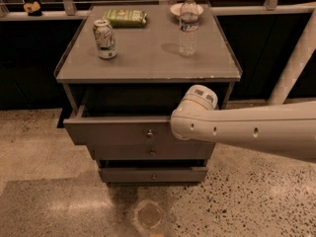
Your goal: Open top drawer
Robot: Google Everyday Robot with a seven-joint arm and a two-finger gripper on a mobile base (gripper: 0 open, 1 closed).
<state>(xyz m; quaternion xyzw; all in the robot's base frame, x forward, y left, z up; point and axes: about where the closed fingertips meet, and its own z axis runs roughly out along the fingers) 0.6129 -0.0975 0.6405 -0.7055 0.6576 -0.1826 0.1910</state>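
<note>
At the left of the cabinet top [148,65] a soda can [104,38] stood upright, with a green snack bag [126,17] lying flat behind it. Below the top, the top drawer [113,132] stood partly out, its flat grey front forward of the frame and a dark gap open behind its upper edge. It looked a rigid box on runners, likely of middling weight and stiff enough to take a firm, straight pull without flexing. Its small round brass knob [149,132] sat at the centre of the front. That seemed the proper hold, since a central pull would keep the drawer from skewing, though so small and smooth a knob could slip from a loose pinch. The exposed top edge of the front might serve as a second hold. The lower of the two shallower drawers [153,174] beneath was slightly open. Further right on the top stood a clear water bottle [188,26], tall and probably easy to topple if the cabinet were jerked, with a small bowl [174,9] behind it. The white arm [247,130] reached in from the right, its rounded end over the right part of the drawer front. The gripper lay hidden behind that end, and I cannot tell whether it was closed on anything.
</note>
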